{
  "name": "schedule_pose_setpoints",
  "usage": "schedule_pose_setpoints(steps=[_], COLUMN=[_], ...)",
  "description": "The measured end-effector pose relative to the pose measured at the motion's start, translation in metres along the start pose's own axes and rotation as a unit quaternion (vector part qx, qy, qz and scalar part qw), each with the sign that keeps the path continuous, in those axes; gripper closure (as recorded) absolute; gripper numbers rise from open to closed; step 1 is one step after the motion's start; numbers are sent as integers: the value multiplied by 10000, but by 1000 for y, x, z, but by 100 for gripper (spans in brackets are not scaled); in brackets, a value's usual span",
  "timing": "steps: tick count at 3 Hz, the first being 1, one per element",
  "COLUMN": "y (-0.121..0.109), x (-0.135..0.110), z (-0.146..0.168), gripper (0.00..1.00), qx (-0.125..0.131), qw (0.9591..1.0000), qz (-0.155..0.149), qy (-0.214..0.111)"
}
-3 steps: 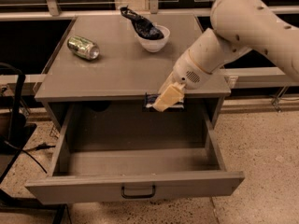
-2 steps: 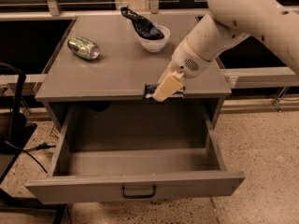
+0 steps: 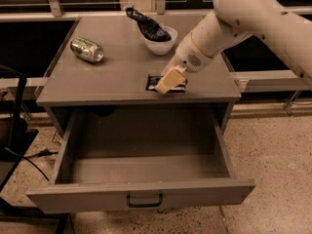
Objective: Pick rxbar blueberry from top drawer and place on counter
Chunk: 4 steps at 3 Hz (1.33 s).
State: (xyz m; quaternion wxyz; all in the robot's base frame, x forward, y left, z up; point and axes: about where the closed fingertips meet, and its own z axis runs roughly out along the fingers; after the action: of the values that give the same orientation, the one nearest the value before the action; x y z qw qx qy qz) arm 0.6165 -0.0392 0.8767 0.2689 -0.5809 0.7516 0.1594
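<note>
The rxbar blueberry (image 3: 152, 82), a dark flat bar with a pale end, is low over the front middle of the grey counter (image 3: 117, 77), lying flat on it or just above it. My gripper (image 3: 165, 84) comes down from the right on the white arm (image 3: 229, 23) and is shut on the bar, covering its middle. The top drawer (image 3: 146, 172) is pulled fully open below, and nothing shows inside it. Its front panel carries a small dark handle (image 3: 144, 200).
A green can (image 3: 87, 49) lies on its side at the counter's back left. A white bowl (image 3: 160, 40) with a dark wrinkly bag (image 3: 145, 24) stands at the back middle. A rail and dark windows run behind. Dark cables and a chair part are at the left.
My gripper has lifted the bar from the drawer's right rear edge and carried it up and back over the counter's front.
</note>
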Motion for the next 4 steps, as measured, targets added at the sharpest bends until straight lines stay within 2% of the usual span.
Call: schedule_pose_setpoints(steps=[2,4], y=[-34,-53], x=[-8,-6], z=[33,61], gripper=[100,97], qx=[117,116], qw=[9997,9997], qz=[59,136], qy=[-213,-191])
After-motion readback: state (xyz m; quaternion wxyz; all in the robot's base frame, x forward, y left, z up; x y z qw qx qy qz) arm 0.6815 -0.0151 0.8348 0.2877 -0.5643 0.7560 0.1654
